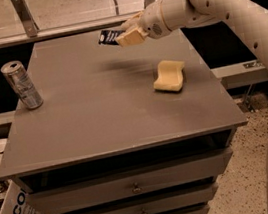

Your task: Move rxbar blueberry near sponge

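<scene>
Gripper (pixel 124 36) clenched on rxbar (pixel 108 36), raised above table's (pixel 100 114) far edge; sponge (pixel 169 75) near right edge, can (pixel 22 85) at left edge, well apart.

gripper (pixel 125 34) clutching rxbar blueberry (pixel 108 36) above table (pixel 100 119) back edge; open run to sponge (pixel 169 75), silver can (pixel 22 85) way off left

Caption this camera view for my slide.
Gripper holds the rxbar blueberry above the table, beyond the sponge; silver can at left.

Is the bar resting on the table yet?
No, the gripper holds the bar in its fingers in the air over the table's far side, apart from the sponge.
</scene>
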You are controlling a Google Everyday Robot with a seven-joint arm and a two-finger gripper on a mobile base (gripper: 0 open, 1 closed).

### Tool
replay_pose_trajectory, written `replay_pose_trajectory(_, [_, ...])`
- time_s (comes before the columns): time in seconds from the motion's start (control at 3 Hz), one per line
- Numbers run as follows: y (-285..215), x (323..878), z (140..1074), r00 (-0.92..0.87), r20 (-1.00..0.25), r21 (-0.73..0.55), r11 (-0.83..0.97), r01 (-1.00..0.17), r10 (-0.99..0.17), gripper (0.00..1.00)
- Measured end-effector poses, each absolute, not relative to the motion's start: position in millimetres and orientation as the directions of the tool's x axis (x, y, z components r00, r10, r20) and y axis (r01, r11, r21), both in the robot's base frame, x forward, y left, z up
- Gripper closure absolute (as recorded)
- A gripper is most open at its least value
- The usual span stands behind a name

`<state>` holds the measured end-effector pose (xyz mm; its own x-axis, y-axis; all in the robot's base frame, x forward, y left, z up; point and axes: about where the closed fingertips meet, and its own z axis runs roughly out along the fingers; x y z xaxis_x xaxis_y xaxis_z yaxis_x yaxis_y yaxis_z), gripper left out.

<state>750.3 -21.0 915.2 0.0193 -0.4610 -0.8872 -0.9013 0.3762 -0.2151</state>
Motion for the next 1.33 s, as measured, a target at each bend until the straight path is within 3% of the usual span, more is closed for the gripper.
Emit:
replay_pose_trajectory(0.67, [-89.7, 719.3, 904.2, -0.030, -0.856, -0.214, 0.408, -0.888, -0.515, 1.00])
replay_pose_trajectory(1.33, [-172.2, 666.9, 901.4, -0.133, -0.874, -0.137, 0.499, -0.856, -0.467, 1.00])
